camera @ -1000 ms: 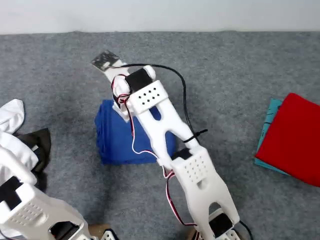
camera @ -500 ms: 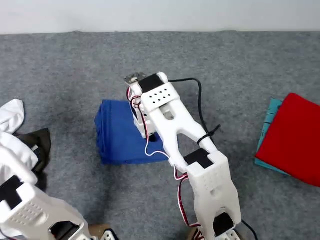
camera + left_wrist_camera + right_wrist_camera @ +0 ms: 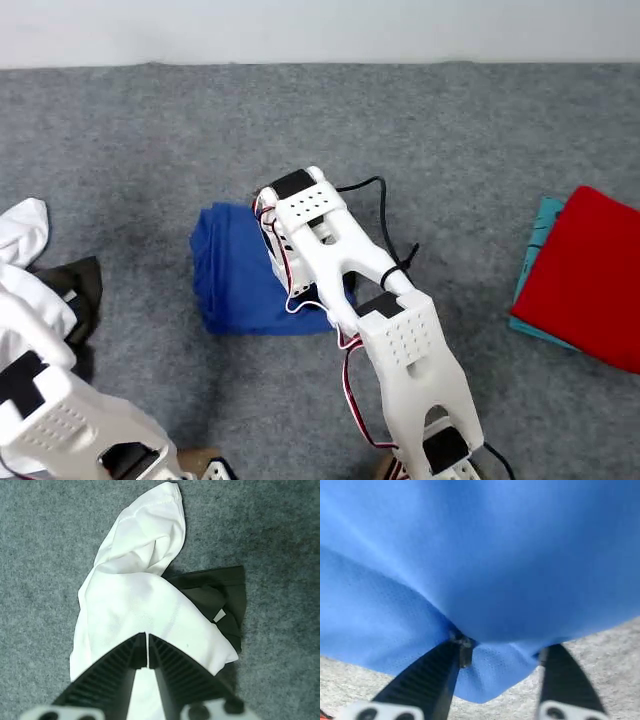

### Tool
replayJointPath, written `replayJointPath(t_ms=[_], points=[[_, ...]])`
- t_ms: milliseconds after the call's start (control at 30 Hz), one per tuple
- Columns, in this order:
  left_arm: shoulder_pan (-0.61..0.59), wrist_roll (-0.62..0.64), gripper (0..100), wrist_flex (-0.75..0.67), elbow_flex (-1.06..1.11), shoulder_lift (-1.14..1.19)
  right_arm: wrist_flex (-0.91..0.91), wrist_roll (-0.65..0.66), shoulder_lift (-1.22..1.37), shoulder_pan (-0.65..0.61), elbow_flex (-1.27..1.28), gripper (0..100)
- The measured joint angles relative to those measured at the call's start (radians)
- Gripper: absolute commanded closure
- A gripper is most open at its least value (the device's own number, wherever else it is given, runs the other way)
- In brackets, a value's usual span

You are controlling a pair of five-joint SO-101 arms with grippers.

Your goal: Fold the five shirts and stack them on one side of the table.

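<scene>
A folded blue shirt (image 3: 228, 280) lies mid-table on the grey cloth. The right arm (image 3: 340, 260) bends down over its right part. In the right wrist view my right gripper (image 3: 502, 655) is open, its dark fingers (image 3: 440, 675) set on either side of a bulge of the blue shirt (image 3: 485, 555) near its edge. A crumpled white shirt (image 3: 135, 595) lies on top of a black shirt (image 3: 222, 597) at the table's left. My left gripper (image 3: 147, 642) hangs well above the white shirt, shut with nothing seen between its tips.
At the right edge a folded red shirt (image 3: 585, 275) rests on a teal one (image 3: 540, 225). The left arm's base (image 3: 50, 410) fills the near left corner. The grey table cover (image 3: 450, 130) runs bare along the back and between the blue and red shirts.
The right arm drew back from beyond the blue shirt's far edge and came down onto the shirt. The left arm and the other shirts stayed put.
</scene>
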Motion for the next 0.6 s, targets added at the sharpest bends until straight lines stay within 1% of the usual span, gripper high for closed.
replayJointPath(t_ms=[67,167,267,367,500,600], points=[[0.0,0.0,98,0.0,0.0,0.0,0.002,0.041,0.0,0.003,0.0,99.1],[0.0,0.0,98,0.0,0.0,0.0,0.002,0.098,-0.014,0.029,0.0,98.8],[0.0,0.0,98,0.0,0.0,0.0,0.002,0.118,-0.043,0.055,0.015,98.8],[0.0,0.0,98,0.0,0.0,0.0,0.002,0.17,-0.077,0.104,0.018,98.8],[0.0,0.0,98,0.0,0.0,0.0,0.002,0.307,-0.13,0.221,0.037,98.9],[0.0,0.0,98,0.0,0.0,0.0,0.002,0.466,-0.153,0.339,0.038,98.9]])
